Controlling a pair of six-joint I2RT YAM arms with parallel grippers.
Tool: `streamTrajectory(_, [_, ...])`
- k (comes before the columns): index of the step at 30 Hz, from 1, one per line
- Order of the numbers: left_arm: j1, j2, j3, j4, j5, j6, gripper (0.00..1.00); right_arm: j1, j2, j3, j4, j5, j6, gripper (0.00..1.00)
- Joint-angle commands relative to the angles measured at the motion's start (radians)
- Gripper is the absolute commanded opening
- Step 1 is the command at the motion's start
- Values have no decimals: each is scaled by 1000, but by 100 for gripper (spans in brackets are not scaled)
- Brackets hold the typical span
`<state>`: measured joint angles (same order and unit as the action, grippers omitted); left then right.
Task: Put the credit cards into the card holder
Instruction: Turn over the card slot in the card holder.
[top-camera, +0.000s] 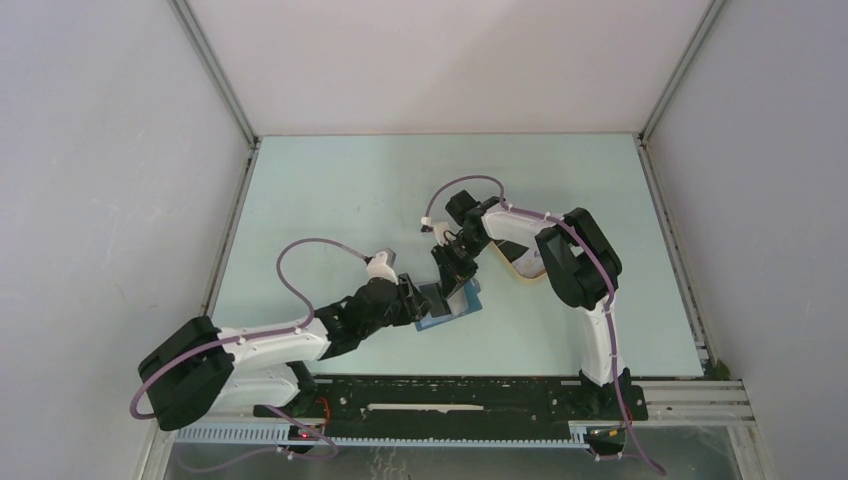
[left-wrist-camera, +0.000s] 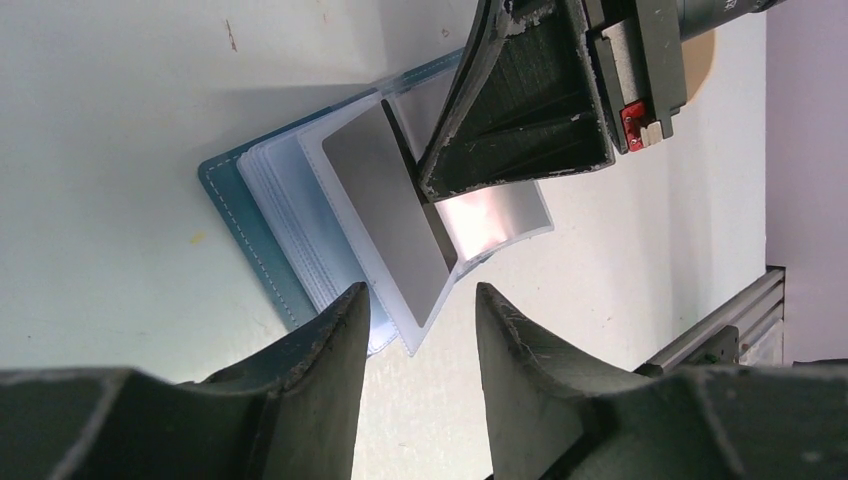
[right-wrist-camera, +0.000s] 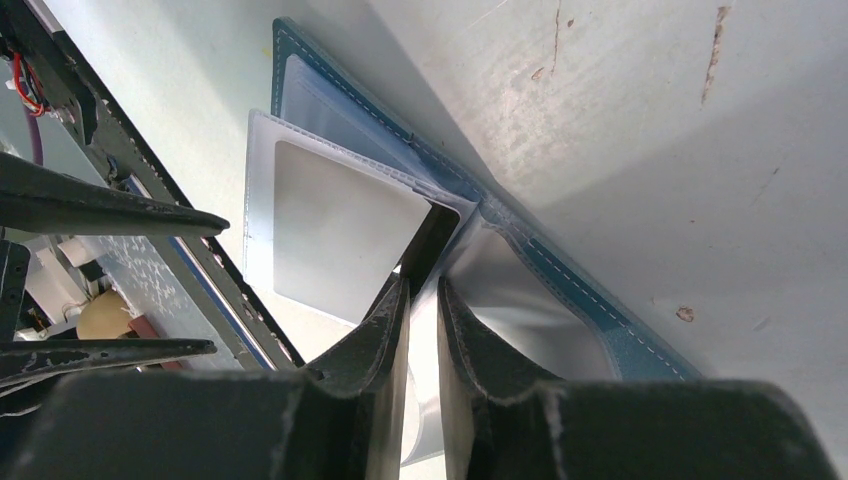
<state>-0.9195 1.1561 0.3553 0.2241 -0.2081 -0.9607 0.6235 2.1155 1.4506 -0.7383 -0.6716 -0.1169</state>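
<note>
The teal card holder (top-camera: 437, 318) (left-wrist-camera: 232, 212) (right-wrist-camera: 598, 318) lies open on the table, its clear sleeves fanned out. One sleeve holds a whitish-grey credit card (left-wrist-camera: 385, 215) (right-wrist-camera: 330, 240). My right gripper (top-camera: 453, 274) (right-wrist-camera: 424, 286) comes down from above, shut at the dark strip along the grey card's edge. That strip is part of the grey card, inside the same sleeve. My left gripper (top-camera: 414, 300) (left-wrist-camera: 420, 300) is open at the holder's near corner. Its left finger (left-wrist-camera: 340, 320) overlaps the sleeve edges, and nothing lies between the jaws.
A beige tray (top-camera: 524, 263) (left-wrist-camera: 702, 62) sits just right of the holder, partly under the right arm. The metal rail (top-camera: 450, 400) (left-wrist-camera: 722, 318) runs along the table's near edge, close behind the left gripper.
</note>
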Motion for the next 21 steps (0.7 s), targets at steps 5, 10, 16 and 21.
streamTrajectory(5, [7, 13, -15, 4, -33, -9, 48, 10, 26, 27, -2, 26, -5, 24])
streamTrajectory(10, [7, 42, -2, 23, -31, -7, 48, 10, 27, 28, -4, 26, -6, 24])
streamTrajectory(16, [7, 73, 15, 40, -23, -3, 48, 10, 27, 28, -3, 23, -6, 24])
streamTrajectory(21, [7, 93, 23, 59, -10, -2, 47, 10, 26, 30, -4, 21, -7, 24])
